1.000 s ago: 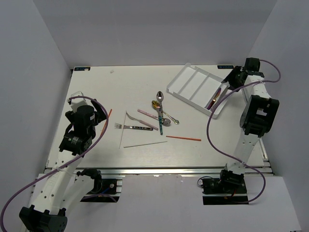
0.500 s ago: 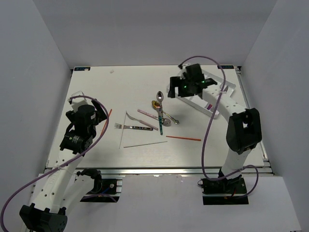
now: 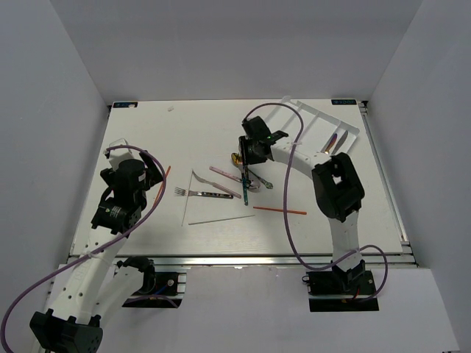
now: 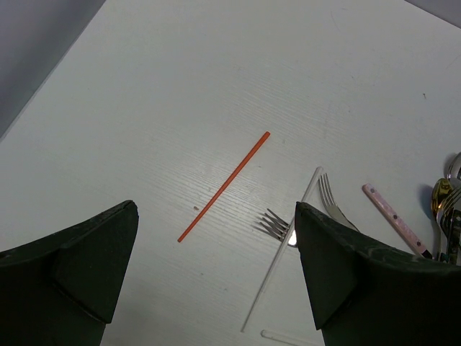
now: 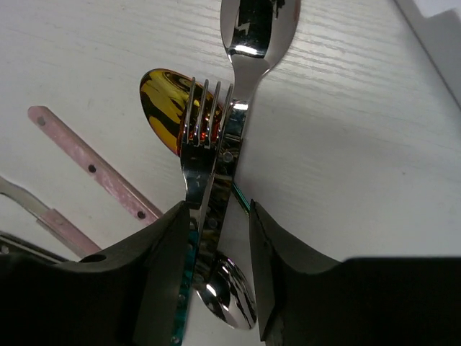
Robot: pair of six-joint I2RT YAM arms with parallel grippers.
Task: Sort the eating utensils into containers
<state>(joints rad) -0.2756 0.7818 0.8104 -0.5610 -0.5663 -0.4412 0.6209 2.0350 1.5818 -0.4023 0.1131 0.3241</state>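
My right gripper (image 3: 247, 156) is low over a pile of utensils mid-table. In the right wrist view it (image 5: 218, 209) is open, its jaws astride the crossed handles of a silver fork (image 5: 205, 115) and a silver spoon (image 5: 256, 29). A gold spoon (image 5: 164, 108) lies under the fork's tines. A pink-handled fork (image 5: 94, 173) lies to the left. My left gripper (image 4: 216, 210) is open and empty above a red chopstick (image 4: 223, 186), a pale chopstick (image 4: 281, 256) and a fork (image 4: 276, 225). The white tray (image 3: 324, 114) stands at the back right with a utensil (image 3: 333, 142) in it.
A second red chopstick (image 3: 280, 210) and another pale chopstick (image 3: 221, 218) lie nearer the front. A patterned-handle fork (image 3: 199, 193) lies left of the pile. My right arm arches over the tray's near side.
My right arm has swung from the tray at the back right to the utensil pile in the middle and come down over it. The left arm has not moved.
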